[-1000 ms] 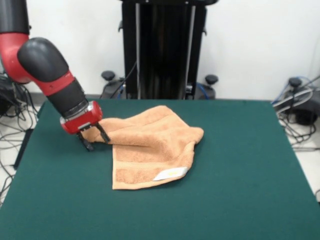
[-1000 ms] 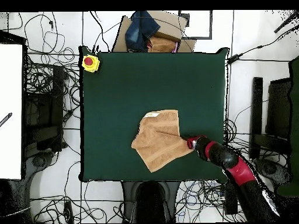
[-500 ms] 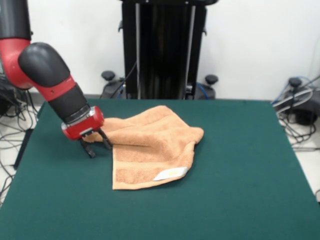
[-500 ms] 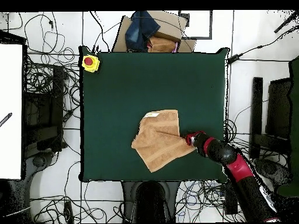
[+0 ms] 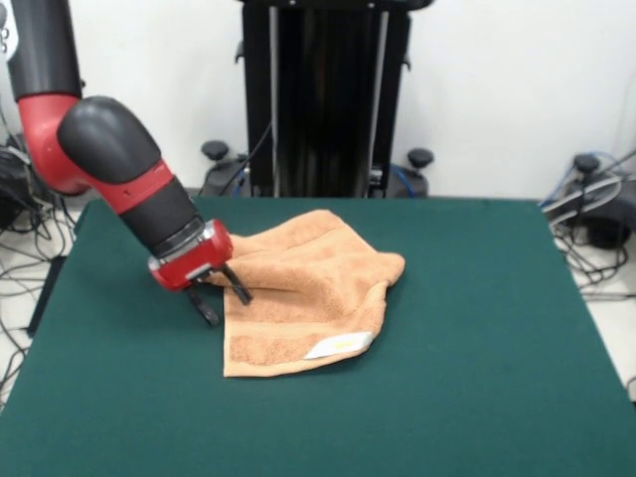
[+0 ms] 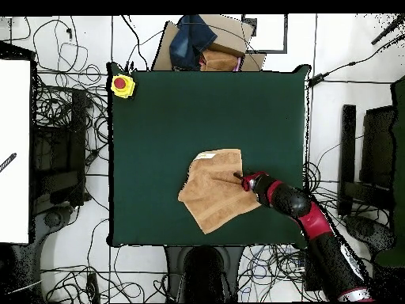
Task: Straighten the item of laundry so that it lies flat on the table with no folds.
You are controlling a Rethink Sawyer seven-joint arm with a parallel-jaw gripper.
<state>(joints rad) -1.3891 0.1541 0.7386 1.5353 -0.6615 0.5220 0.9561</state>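
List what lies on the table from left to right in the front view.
Claw at the towel's left edge → peach-orange hand towel, partly folded over itself → its white label near the front edge → bare green table to the right.

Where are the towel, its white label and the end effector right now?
towel (image 5: 308,273): front view, on the folded upper layer.
white label (image 5: 339,345): front view, middle of the label at the towel's near edge.
end effector (image 5: 225,299): front view, between the two black fingertips at the towel's edge.
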